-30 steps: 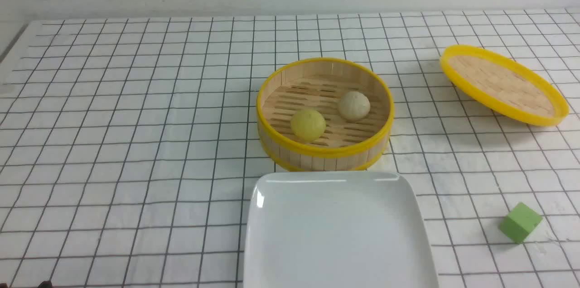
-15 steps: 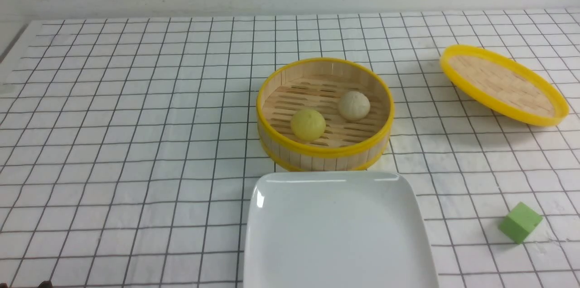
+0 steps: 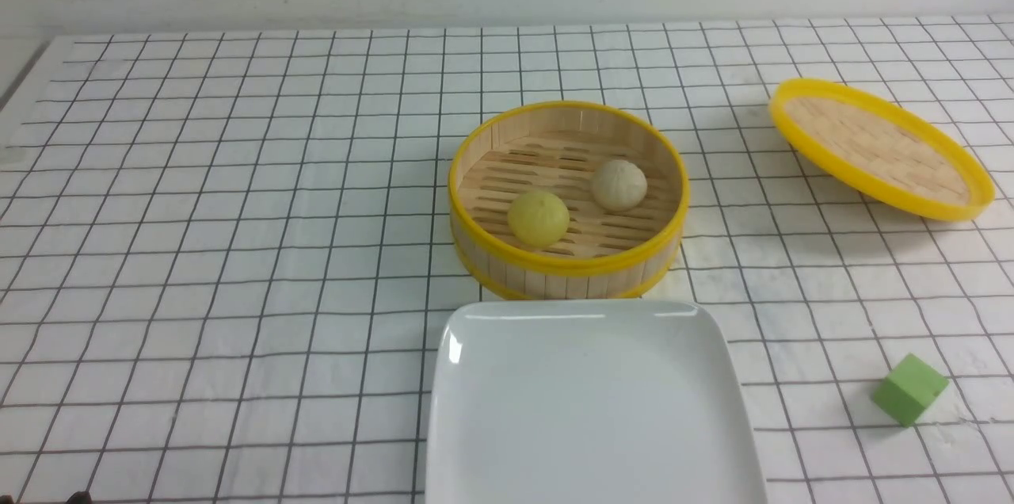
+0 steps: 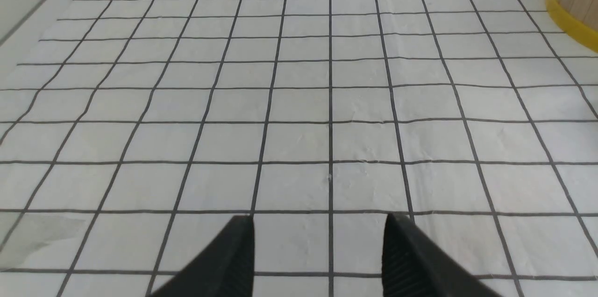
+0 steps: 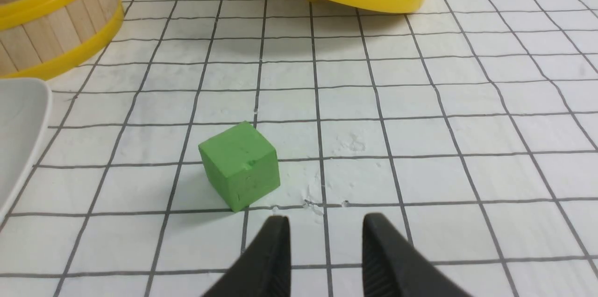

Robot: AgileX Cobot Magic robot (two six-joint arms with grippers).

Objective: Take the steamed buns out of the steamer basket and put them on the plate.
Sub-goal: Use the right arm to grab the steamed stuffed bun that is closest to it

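Left gripper (image 4: 320, 252) low over table (image 4: 140, 101), jaws wide, empty. Right gripper (image 5: 325, 250) low by green cube (image 5: 240, 166), jaws part-open, empty. Yellow bun (image 3: 538, 217) and beige bun (image 3: 619, 184) sit apart in steamer basket (image 3: 566, 270).

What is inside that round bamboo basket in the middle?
A yellow bun and a pale bun sit apart on the basket's slatted floor. Its near wall hides the closest strip of floor.

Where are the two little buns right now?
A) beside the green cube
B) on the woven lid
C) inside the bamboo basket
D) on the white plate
C: the yellow bun and the beige bun both sit on the slatted floor of the basket, and nothing lies on the plate.
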